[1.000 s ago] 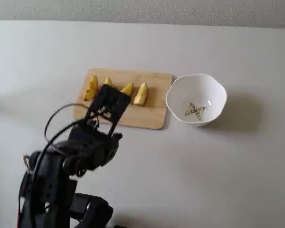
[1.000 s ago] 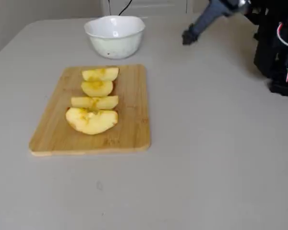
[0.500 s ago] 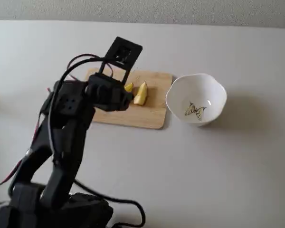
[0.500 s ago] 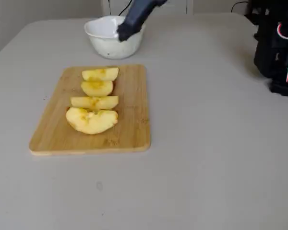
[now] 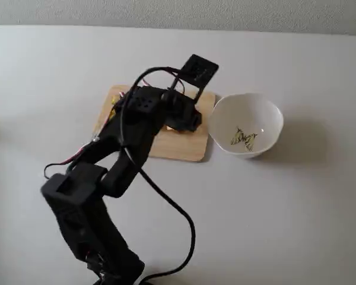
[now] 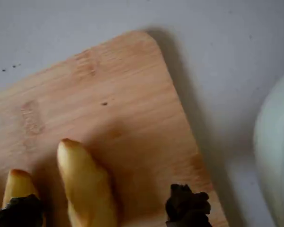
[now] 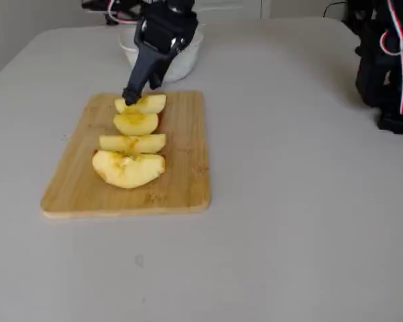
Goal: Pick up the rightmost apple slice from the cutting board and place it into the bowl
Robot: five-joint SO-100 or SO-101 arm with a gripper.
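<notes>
Fingers (image 6: 104,210) open, straddling the apple slice (image 6: 85,184): light, slick wet flesh, bruisable; pinch mid-body across flat faces, gently.

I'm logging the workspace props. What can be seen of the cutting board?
The cutting board is a light tan wooden rectangle with rounded corners and visible grain, lying flat on the pale table just in front of the white bowl. Four apple slices lie in a row down its middle; the rest of its surface is bare. In the wrist view the open gripper straddles one slice just above the wood. In a fixed view the arm hides much of it.
</notes>
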